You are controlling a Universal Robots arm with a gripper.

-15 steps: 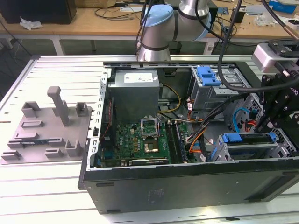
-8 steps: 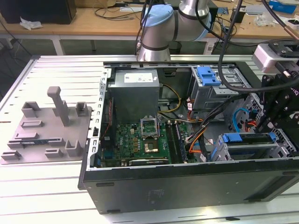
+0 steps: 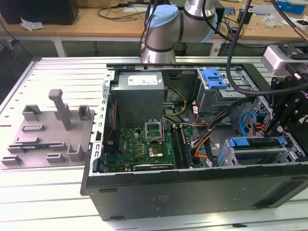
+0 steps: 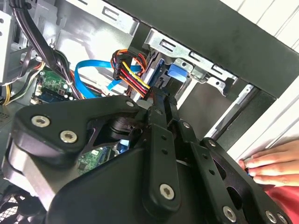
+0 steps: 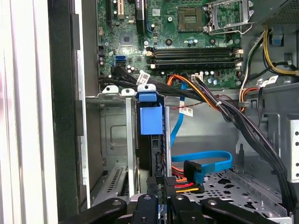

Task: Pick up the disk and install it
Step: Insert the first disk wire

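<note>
Open computer case (image 3: 192, 187) lies on its side on the slatted metal table (image 3: 48, 192), near the table's front edge. Grey fixture plate (image 3: 48, 134) sits on the table beside the case, toward the exterior view's left.

Disk (image 3: 255, 142) stands on edge in the metal drive cage (image 3: 236, 156) at the case's front corner, toward the exterior view's right; its blue carrier bracket runs along the top. In the first wrist view the disk (image 5: 150, 135) sits in the cage slot with its blue end tab facing out. In the second wrist view the blue bracket (image 4: 174, 72) shows inside the cage, next to a bundle of coloured power wires (image 4: 131, 74).

Gripper (image 5: 159, 203) hangs at the disk's end, black fingers (image 5: 145, 207) drawn close together on either side of the disk's thin edge; cannot tell whether they actually pinch it.

Blue data cable (image 5: 205, 163) loops on the case floor beside the cage. Motherboard (image 3: 144, 144) and grey power-supply box (image 3: 137, 96) fill the rest of the case. A person's hand (image 4: 273, 163) rests at the case's outer edge.
</note>
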